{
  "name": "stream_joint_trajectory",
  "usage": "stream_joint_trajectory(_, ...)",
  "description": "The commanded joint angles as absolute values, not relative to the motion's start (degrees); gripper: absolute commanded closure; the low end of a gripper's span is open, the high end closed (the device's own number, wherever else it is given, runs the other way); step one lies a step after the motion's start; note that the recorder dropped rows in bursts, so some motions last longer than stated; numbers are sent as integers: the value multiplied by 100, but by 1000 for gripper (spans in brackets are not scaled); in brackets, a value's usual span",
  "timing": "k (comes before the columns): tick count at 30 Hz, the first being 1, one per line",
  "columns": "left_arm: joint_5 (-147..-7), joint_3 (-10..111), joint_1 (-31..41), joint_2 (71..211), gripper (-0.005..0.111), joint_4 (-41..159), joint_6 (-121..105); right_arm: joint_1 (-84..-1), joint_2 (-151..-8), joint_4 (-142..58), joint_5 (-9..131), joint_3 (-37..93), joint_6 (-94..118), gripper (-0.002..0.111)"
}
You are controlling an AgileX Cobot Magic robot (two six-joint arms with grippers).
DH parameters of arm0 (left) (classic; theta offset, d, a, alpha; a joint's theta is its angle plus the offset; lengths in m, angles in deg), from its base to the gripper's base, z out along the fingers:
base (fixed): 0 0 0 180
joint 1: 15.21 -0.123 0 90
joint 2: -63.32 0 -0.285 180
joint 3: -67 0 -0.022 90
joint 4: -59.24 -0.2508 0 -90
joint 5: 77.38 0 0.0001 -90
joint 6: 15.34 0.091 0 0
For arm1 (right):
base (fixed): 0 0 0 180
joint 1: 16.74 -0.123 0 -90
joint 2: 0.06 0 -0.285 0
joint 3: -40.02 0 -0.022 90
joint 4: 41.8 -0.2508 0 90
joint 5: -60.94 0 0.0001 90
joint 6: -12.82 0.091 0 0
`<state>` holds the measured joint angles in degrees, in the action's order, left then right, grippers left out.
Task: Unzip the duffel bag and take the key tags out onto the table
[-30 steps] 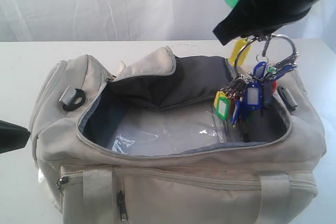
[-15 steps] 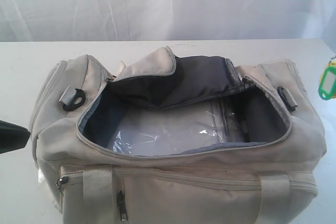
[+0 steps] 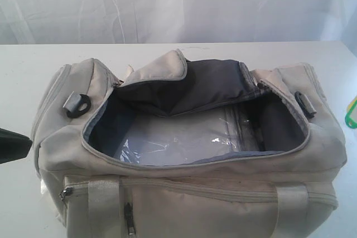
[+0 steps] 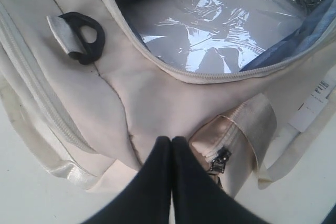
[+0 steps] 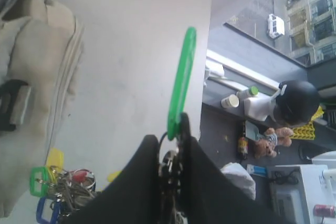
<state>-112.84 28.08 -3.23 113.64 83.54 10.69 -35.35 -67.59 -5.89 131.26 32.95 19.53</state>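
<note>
Overall: I judge the task nearly finished. The unzipping is done and the tags are out of the bag, so only the set-down is left.
Duffel bag (image 3: 184, 193): the main zip is open and the mouth gapes wide with the flap folded back. Dark lining shows, and a clear plastic sheet (image 3: 178, 143) lies on the floor of the bag. I see no tags inside.
Key tags (image 5: 58, 190): they are outside the bag, hanging from my right pincer just beside the bag's right end, over the table. The exterior view catches only a green-yellow sliver (image 3: 352, 116) at its right edge.
Right pincer (image 5: 169, 153): clamped on the metal ring of the bunch. One green tag (image 5: 181, 85) sticks up past my fingers and the rest dangle below.
Left pincer (image 4: 171, 142): tips pressed together with nothing between them, held well above the table at the bag's left end near the black strap ring (image 4: 84, 38). It looks like it is touching the fabric, but I can't be sure.
Table (image 3: 33, 59): white top under and around the bag. I can't tell if the bunch is touching it yet.
Left to do: lower the bunch to the table if it isn't down, then let go and pull clear.
Snag watch: the rings may hang on my fingers at release, though that is only a guess.
</note>
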Motion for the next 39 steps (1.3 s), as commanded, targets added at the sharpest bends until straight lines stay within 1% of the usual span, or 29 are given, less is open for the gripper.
stream_joint_trajectory(1,-11377,2787,-292,11314,107,8446,1036,-3320,-6763,-559,13090,2792,2167,108)
stream_joint_trajectory(9,-11402,2787,-292,11314,107,8483,1036,-3265,-7244,-662,13090,2062,2376,108)
stream_joint_trajectory(14,-11412,2787,-292,11314,107,8483,1036,-3265,-7788,-933,13090,1805,2391,108)
stream_joint_trajectory(19,-11412,2787,-292,11314,107,8483,1036,-3265,-8381,-933,12794,1605,2688,108)
stream_joint_trajectory(23,-11412,2787,-292,11314,107,8483,1036,-3265,-8798,-1409,12256,1434,2705,108)
stream_joint_trajectory(30,-11412,2787,-292,11314,107,8483,1036,-3265,-9348,-2939,10639,1410,2128,108)
stream_joint_trajectory(35,-11401,2787,-292,11314,107,8483,1036,-3265,-9524,-3350,10043,1477,2010,108)
stream_joint_trajectory(39,-11400,2787,-292,11314,107,8494,1036,-3265,-9700,-4114,9799,1685,1513,108)
